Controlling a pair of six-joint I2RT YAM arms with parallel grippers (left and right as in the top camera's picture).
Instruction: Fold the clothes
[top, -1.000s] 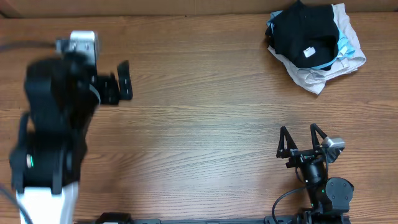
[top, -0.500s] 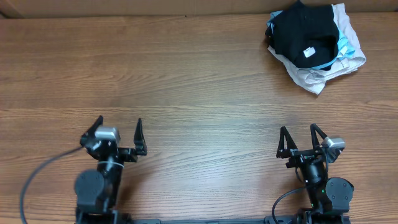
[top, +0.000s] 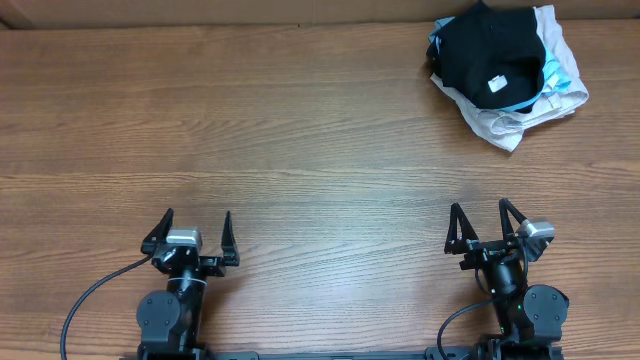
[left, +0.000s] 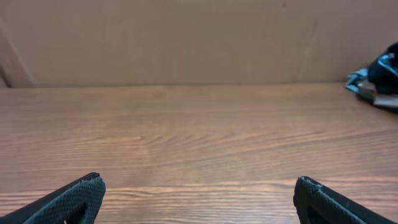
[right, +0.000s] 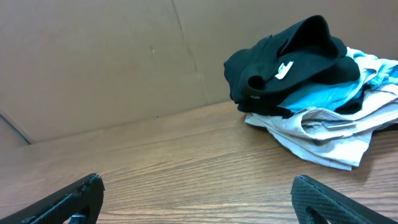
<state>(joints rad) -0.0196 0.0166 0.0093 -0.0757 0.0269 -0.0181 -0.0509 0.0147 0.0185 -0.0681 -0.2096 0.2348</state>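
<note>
My left gripper (top: 196, 216) has just swung in from the far left to the near edge, jaws apart like my right gripper (top: 480, 208) — both empty, and the black shirt (top: 487, 52) lies crumpled, unfolded, atop the garment heap (top: 512, 122) far right.

Wood-grain table (top: 320, 130), seemingly matt clothes (top: 480, 50)

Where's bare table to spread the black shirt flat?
Bare wood spans the table from its left edge to the black shirt, and between the left gripper and right gripper. Crowded only at the far right corner, where the shirt lies atop a light blue garment and a white garment.
</note>
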